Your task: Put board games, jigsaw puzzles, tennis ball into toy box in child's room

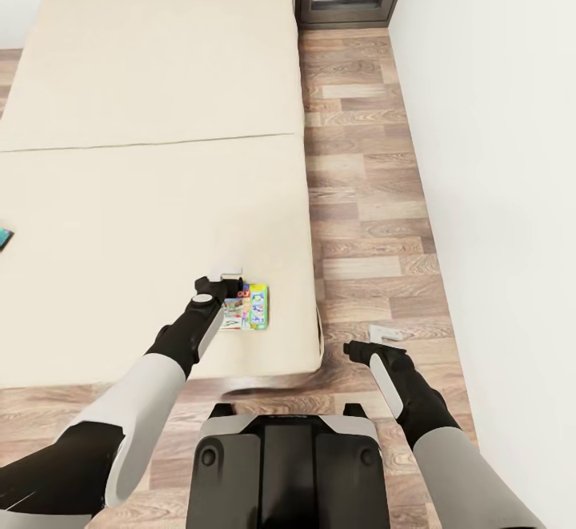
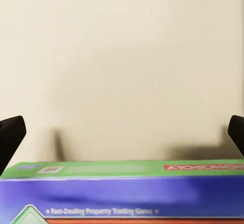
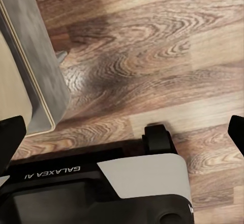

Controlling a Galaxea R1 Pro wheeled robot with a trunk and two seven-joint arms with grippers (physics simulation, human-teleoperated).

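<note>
**A:** Head view is showing the left gripper (image 1: 227, 276) hanging right over the game (image 1: 247, 307), which is lying flat near the bed's (image 1: 144, 217) front right corner. Left wrist view has the fingers (image 2: 11, 135) spread wide with the game (image 2: 122, 193) sitting low between them, nothing pinched yet.

**B:** So I'm guessing the grab is coming. Flat box on a soft mattress, probably worth dropping straight down and centring so both fingers are catching the long edges evenly, otherwise it's likely skidding or tilting out.

**A:** Agreed, and it's lying close to the bed edge, so a sloppy nudge could be pushing it off onto the floor (image 1: 360, 193).

**B:** What's the right gripper (image 1: 376, 338) doing?

**A:** Idling over the floor beside the bed, fingers (image 3: 10, 142) spread, holding nothing. Another small blue game (image 1: 5, 237) is peeking in at the far left of the bed. Wall (image 1: 496, 153) on the right is leaving a narrow strip, and the robot's base (image 1: 288, 457) is parking right against the bed
</note>
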